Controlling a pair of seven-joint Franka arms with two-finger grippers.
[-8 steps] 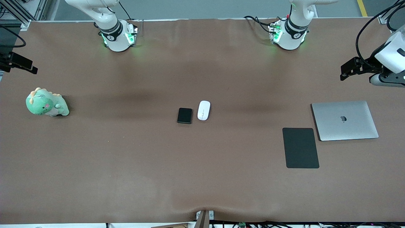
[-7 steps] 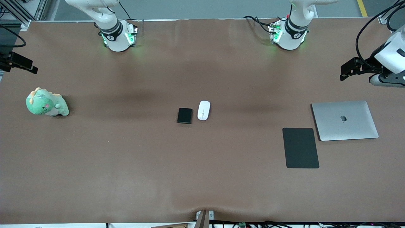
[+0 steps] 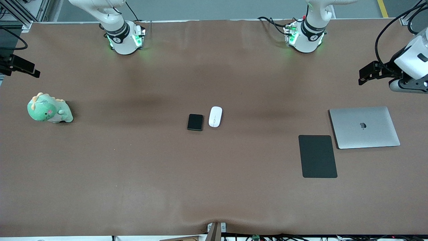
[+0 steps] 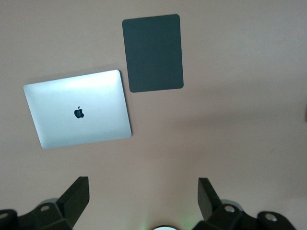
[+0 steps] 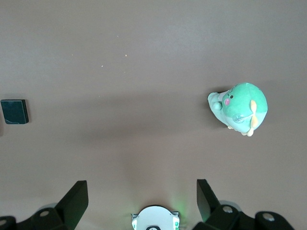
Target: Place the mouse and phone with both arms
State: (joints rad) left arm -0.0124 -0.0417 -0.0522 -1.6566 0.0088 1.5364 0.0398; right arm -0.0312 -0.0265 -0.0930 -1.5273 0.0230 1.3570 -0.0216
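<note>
We see the small glossy white oval mouse (image 3: pixel 215 116) just beside the small shiny black slab phone (image 3: pixel 195 122) at mid-table, well apart from both grippers. Our left gripper (image 4: pixel 144 194) hangs wide open and empty over the table's left-arm end; our right gripper (image 5: pixel 142 191), likewise spread and empty, hangs over the right-arm end.

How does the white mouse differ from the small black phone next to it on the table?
The mouse is white and oval with a thin centre line; the phone is black and rectangular with rounded corners. The mouse has a domed top, the phone looks flat. The mouse lies toward the left arm's end of the table, the phone slightly nearer the front camera. Both are similar in size, lie flat, apart, untouched.
</note>
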